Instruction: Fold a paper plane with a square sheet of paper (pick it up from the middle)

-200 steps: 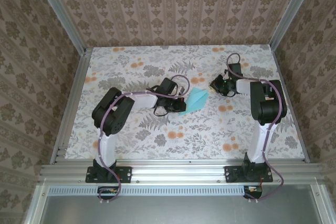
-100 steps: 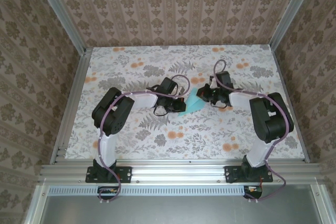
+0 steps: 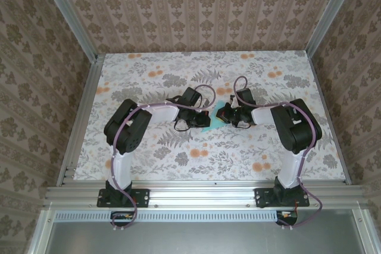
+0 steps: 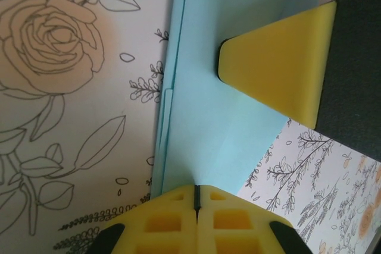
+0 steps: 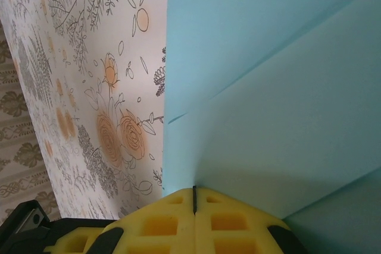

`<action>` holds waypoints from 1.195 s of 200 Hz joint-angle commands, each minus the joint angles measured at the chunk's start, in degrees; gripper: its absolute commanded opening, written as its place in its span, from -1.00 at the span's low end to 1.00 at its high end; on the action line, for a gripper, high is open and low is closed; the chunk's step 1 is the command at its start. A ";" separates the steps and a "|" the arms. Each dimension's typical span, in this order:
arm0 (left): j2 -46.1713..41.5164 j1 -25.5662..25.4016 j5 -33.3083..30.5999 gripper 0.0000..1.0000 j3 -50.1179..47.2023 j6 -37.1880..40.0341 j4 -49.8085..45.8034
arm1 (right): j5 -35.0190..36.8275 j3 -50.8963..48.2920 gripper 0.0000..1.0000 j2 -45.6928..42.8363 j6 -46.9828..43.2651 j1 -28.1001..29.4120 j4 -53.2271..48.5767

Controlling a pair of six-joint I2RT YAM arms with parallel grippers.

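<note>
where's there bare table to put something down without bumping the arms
Bare: the far strip of the table under the back wall, and the near strip between the left arm's base and the right arm's base. Crowded: the middle, where the left gripper and the right gripper meet over the blue paper.

The floral-print desk (image 3: 149, 147) carries one folded turquoise paper (image 4: 202, 123), lying flat near its middle.
</note>
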 commanded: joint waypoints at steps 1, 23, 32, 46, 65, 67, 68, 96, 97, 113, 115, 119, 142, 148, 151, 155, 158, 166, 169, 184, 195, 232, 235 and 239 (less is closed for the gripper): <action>-2.36 0.90 3.25 -0.90 1.01 -0.70 -0.88 | 2.68 -0.08 -0.92 1.46 -2.66 -0.11 -6.47; -1.49 1.14 6.25 -0.78 2.73 -1.64 1.96 | 2.61 0.18 -0.92 2.49 -2.89 -0.16 -7.25; -0.50 1.12 6.47 -0.77 3.75 -1.36 1.05 | 2.51 0.21 -0.92 2.94 -2.75 -0.12 -7.17; 0.88 1.12 6.76 -0.77 4.92 -0.54 -0.58 | 2.49 0.18 -0.92 3.39 -2.50 -0.11 -7.10; 2.44 1.11 9.31 -0.77 5.55 -0.17 -0.84 | 2.59 0.46 -0.92 3.88 -2.47 -0.12 -7.57; 2.57 1.15 9.66 -0.77 5.69 -0.08 -0.99 | 2.66 0.53 -0.92 3.92 -2.52 -0.15 -7.79; 2.65 1.13 9.74 -0.77 5.76 -0.07 -1.03 | 2.63 0.59 -0.92 3.99 -2.53 -0.17 -7.89; 4.26 1.12 9.96 -0.78 6.83 0.95 -3.84 | 3.36 1.50 -0.92 4.57 -2.71 -0.12 -9.88; 4.29 1.12 10.02 -0.78 6.85 1.02 -3.99 | 3.37 1.56 -0.92 4.58 -2.71 -0.11 -9.94; 4.75 1.02 10.24 -0.79 7.15 1.65 -5.52 | 4.11 2.12 -0.92 4.89 -2.89 -0.13 -11.54; 4.82 0.98 10.14 -0.79 7.15 1.67 -5.65 | 4.23 2.18 -0.92 4.86 -2.89 -0.13 -11.82; 4.88 0.94 10.01 -0.80 7.14 1.83 -6.08 | 4.53 2.29 -0.92 5.00 -2.89 -0.10 -12.30; 5.32 0.88 8.58 -0.80 7.41 2.82 -9.19 | 6.80 3.32 -0.92 5.46 -3.29 -0.17 -15.59; 5.40 0.85 6.68 -0.80 7.25 3.08 -9.78 | 7.29 3.45 -0.92 5.68 -3.24 -0.17 -16.15; 5.37 0.85 6.25 -0.81 7.13 3.21 -10.11 | 7.64 3.52 -0.92 5.81 -3.19 -0.17 -16.37; 5.37 0.85 5.74 -0.81 6.94 3.35 -10.42 | 8.10 3.61 -0.92 5.90 -3.20 -0.18 -16.89; 5.29 0.93 5.42 -0.81 6.82 3.49 -10.74 | 8.41 3.64 -0.93 6.04 -3.10 -0.20 -17.25; 5.06 0.96 4.47 -0.81 6.47 3.76 -11.31 | 9.16 3.75 -0.92 6.23 -3.07 -0.26 -18.08; 4.98 0.94 4.14 -0.81 6.37 3.85 -11.54 | 9.44 3.83 -0.92 6.36 -3.00 -0.26 -18.23; 4.51 1.24 3.14 -0.82 5.46 4.28 -12.21 | 10.49 3.98 -0.92 6.75 -2.71 -0.36 -19.17; 3.99 1.36 2.48 -0.83 4.51 4.59 -12.36 | 11.12 4.11 -0.92 6.93 -2.68 -0.45 -19.75; 1.63 2.55 3.05 -0.85 -0.79 4.76 -10.67 | 12.53 4.35 -0.92 7.11 -2.80 -0.62 -21.12; 1.43 2.74 3.16 -0.86 -1.33 4.80 -10.35 | 12.56 4.36 -0.93 7.06 -2.82 -0.58 -21.08; 1.25 2.99 3.48 -0.86 -1.93 4.70 -9.76 | 12.60 4.42 -0.92 7.12 -2.85 -0.62 -21.21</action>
